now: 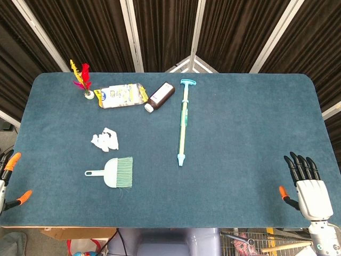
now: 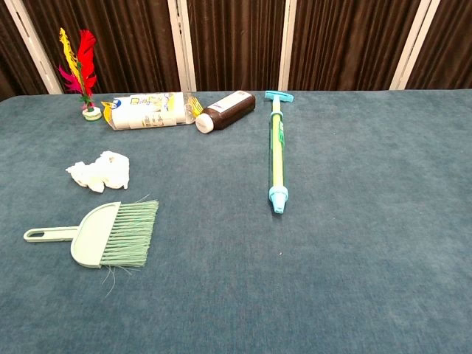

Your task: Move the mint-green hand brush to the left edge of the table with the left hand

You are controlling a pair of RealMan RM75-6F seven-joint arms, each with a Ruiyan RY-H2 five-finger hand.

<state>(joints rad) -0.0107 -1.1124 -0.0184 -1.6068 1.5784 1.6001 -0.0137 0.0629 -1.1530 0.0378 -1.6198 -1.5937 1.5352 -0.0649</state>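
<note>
The mint-green hand brush (image 1: 113, 172) (image 2: 102, 234) lies flat on the blue table, left of centre near the front, its handle pointing left and its bristles right. My left hand (image 1: 8, 176) shows only partly at the left edge of the head view, left of the brush and apart from it, with orange-tipped fingers spread and nothing in them. My right hand (image 1: 306, 184) rests at the front right corner, fingers extended and apart, holding nothing. Neither hand appears in the chest view.
A crumpled white tissue (image 1: 105, 140) (image 2: 99, 171) lies just behind the brush. Further back are a feathered shuttlecock (image 1: 84, 80), a white packet (image 1: 121, 96), a brown bottle (image 1: 160, 96) and a long teal-and-yellow pump (image 1: 184, 121).
</note>
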